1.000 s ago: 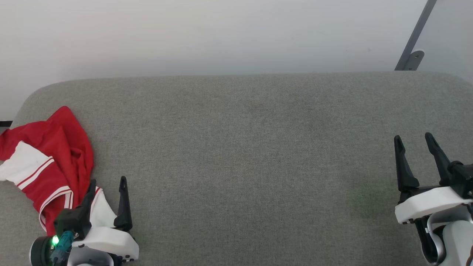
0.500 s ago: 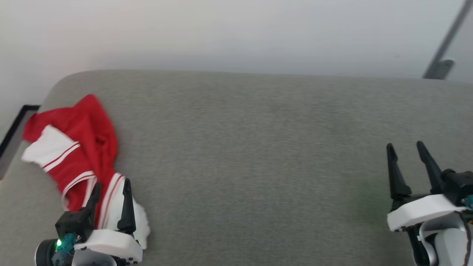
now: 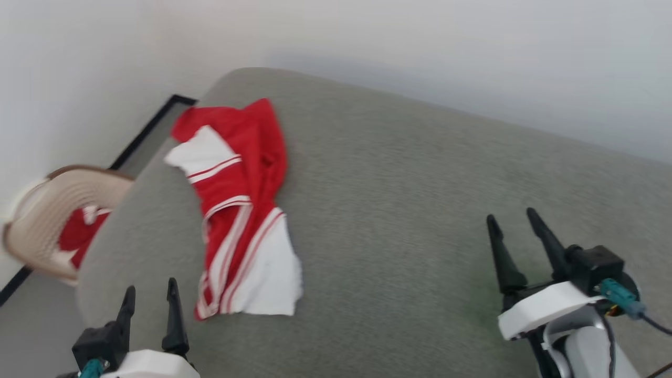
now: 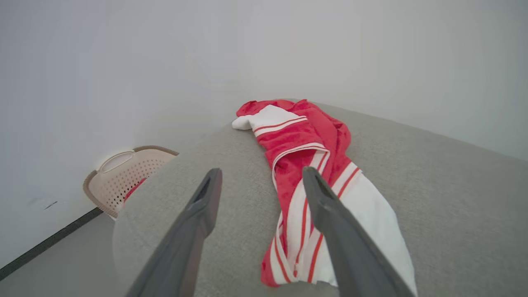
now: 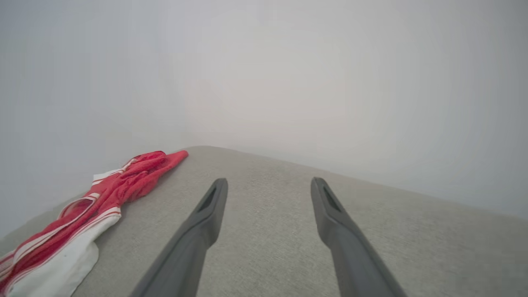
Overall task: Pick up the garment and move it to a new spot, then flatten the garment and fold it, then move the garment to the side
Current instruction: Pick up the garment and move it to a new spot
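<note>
**Garment lies crumpled near the cushion's left end, both grippers empty**

Head view: the garment (image 3: 241, 210) lies bunched in a long heap on the grey cushion (image 3: 409, 210), near its left end. Its red body is at the far end and a white sleeve with striped trim is spread at the near end. The left gripper (image 3: 150, 286) sits at the lower left, just short of the garment's near edge. Its fingers are parted and nothing is between them. The right gripper (image 3: 511, 215) is well apart at the lower right over bare cushion, its fingers also spread and empty. Beyond the cushion's left end a beige perforated basket (image 3: 47, 210) stands on the floor with a red-and-white cloth bundle (image 3: 73, 239) inside.

Left wrist view: the left gripper (image 4: 263, 171) points along the cushion, jaws wide. The garment (image 4: 301, 136) lies ahead; the right finger overlaps its white sleeve in the picture, and I cannot tell if they touch. The basket (image 4: 123, 173) shows at the lower left.

Right wrist view: the right gripper (image 5: 269, 181) is wide open over bare fabric, holding nothing. The garment (image 5: 103, 198) stretches along the far left.
</note>
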Motion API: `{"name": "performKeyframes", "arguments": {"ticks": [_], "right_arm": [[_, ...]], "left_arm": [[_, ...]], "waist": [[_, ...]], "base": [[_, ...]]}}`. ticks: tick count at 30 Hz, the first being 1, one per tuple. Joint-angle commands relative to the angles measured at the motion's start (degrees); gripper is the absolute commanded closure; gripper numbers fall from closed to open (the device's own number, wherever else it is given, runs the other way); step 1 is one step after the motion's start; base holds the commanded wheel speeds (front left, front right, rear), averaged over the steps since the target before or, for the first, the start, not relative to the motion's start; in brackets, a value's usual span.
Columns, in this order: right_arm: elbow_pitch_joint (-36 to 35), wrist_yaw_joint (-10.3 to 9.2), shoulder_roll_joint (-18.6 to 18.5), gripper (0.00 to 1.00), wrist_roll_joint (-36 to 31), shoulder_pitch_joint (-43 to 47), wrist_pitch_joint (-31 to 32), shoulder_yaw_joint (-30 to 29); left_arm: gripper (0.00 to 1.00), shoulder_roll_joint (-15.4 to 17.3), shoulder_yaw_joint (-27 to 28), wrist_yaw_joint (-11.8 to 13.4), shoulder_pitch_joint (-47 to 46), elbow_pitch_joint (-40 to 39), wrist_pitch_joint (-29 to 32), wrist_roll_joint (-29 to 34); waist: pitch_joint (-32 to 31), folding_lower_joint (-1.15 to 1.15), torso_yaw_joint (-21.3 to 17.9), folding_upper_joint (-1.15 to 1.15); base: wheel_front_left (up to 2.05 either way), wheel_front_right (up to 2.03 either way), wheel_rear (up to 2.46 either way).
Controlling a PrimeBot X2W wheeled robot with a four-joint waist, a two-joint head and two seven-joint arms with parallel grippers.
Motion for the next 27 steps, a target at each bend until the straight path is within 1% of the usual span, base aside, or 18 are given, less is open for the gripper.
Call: {"name": "performKeyframes", "arguments": {"ticks": [1, 3, 5, 6, 10, 14, 15, 17, 19, 20, 24, 27], "right_arm": [[0.3, -0.02, 0.6, 0.00, 0.6, -0.1, -0.3, 1.2], [0.5, -0.02, 1.2, 0.00, 0.9, -0.4, -0.3, 3.3], [0.8, -0.02, 1.4, 0.00, 1.3, -1.7, -0.3, 5.2], [0.8, -0.02, 1.4, 0.00, 1.3, -1.7, -0.3, 5.2], [1.8, -0.02, 1.8, 0.00, 2.4, -4.0, -0.3, 8.8], [2.5, -0.02, 1.7, 0.00, 3.2, -5.5, -0.3, 10.6], [2.6, -0.02, 1.6, 0.00, 3.4, -5.5, -0.3, 10.9], [2.8, -0.02, 1.2, 0.00, 3.6, -5.0, -0.3, 10.3], [2.7, -0.02, 1.1, 0.00, 3.8, -3.8, -0.3, 9.1], [2.6, -0.02, 1.0, 0.00, 3.7, -3.2, -0.3, 8.4], [2.4, -0.01, 0.3, 0.00, 2.9, -3.0, -0.3, 8.4], [2.0, -0.02, -0.4, 0.00, 2.6, -3.6, -0.3, 8.3]], "left_arm": [[0.00, -0.1, -0.7, 0.9, 1.4, -0.8, -0.3, -0.6], [0.00, 0.0, -0.8, 1.7, 2.5, -1.8, -0.3, -1.5], [0.00, 0.0, -0.6, 2.8, 3.6, -3.1, -0.3, -3.0], [0.00, 0.0, -0.6, 2.8, 3.6, -3.1, -0.3, -3.0], [0.00, -0.1, -0.7, 5.1, 5.6, -5.8, -0.3, -4.9], [0.00, 0.0, -1.5, 6.3, 7.0, -7.3, -0.3, -5.9], [0.00, 0.0, -1.8, 6.2, 6.9, -7.2, -0.3, -5.8], [0.00, 0.0, -2.4, 5.3, 6.1, -6.6, -0.3, -5.3], [0.00, 0.0, -3.5, 3.7, 4.5, -5.3, -0.3, -2.9], [0.00, 0.2, -4.5, 2.5, 3.4, -4.1, -0.3, -1.4], [0.00, 2.6, -6.2, -0.7, -2.6, 0.6, -0.3, 1.8], [0.00, 5.1, -7.3, -2.2, -8.8, 7.5, -0.1, 1.8]], "waist": [[-0.9, 0.00, 5.5, 0.00], [-1.0, 0.00, 6.9, 0.00], [-0.5, 0.00, 7.3, 0.00], [-0.5, 0.00, 7.3, 0.00], [0.0, 0.00, 7.7, 0.00], [0.2, 0.00, 7.8, 0.00], [0.2, 0.00, 7.7, 0.00], [0.2, 0.00, 7.4, 0.00], [0.1, 0.00, 7.0, 0.00], [0.0, 0.00, 6.7, 0.00], [1.6, 0.00, 2.3, 0.00], [3.4, 0.00, -1.8, 0.00]], "base": [[0.00, 0.00, 0.00], [0.00, 0.00, 0.00], [0.00, 0.00, 0.00], [0.00, 0.00, 0.00], [0.00, 0.00, 0.00], [0.00, 0.00, 0.00], [0.00, 0.00, 0.00], [0.00, 0.00, 0.00], [0.00, 0.00, 0.00], [0.00, 0.00, 0.00], [0.00, 0.00, 0.00], [0.00, 0.00, 0.00]]}}
